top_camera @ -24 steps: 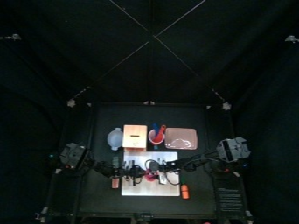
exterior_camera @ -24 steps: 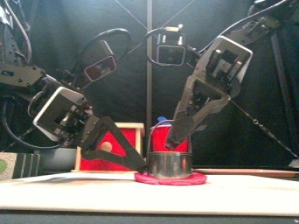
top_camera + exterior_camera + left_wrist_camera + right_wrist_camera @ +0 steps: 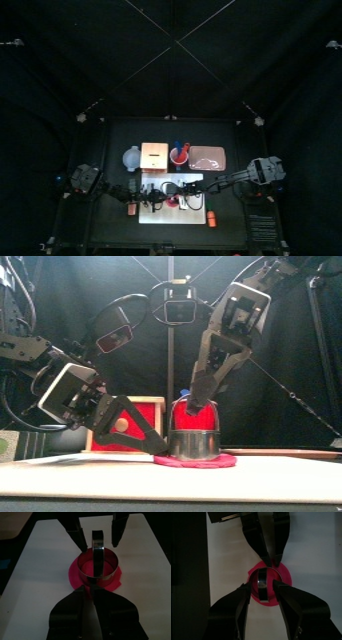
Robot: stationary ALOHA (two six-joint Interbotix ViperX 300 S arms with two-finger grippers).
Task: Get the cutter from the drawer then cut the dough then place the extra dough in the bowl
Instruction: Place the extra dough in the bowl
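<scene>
**Cutter in the dough, handle not yet gripped**

Right arm [image 3: 221, 351] has swung more upright since the last look, while the right gripper [image 3: 198, 408] stays over the cutter [image 3: 195, 443]. Nearest me, the white cutting board [image 3: 40, 562] carries the pink dough [image 3: 221, 462], and the cutter stands in it. My left gripper [image 3: 271, 562], jaws part open, rests its tips on the dough's rim. The right jaws stand apart astride the flat metal handle [image 3: 97, 542]. I judge the cutter light, stiff and slick, the dough soft and clingy, so take the handle's crown. Behind stands the wooden box [image 3: 155, 154].
</scene>
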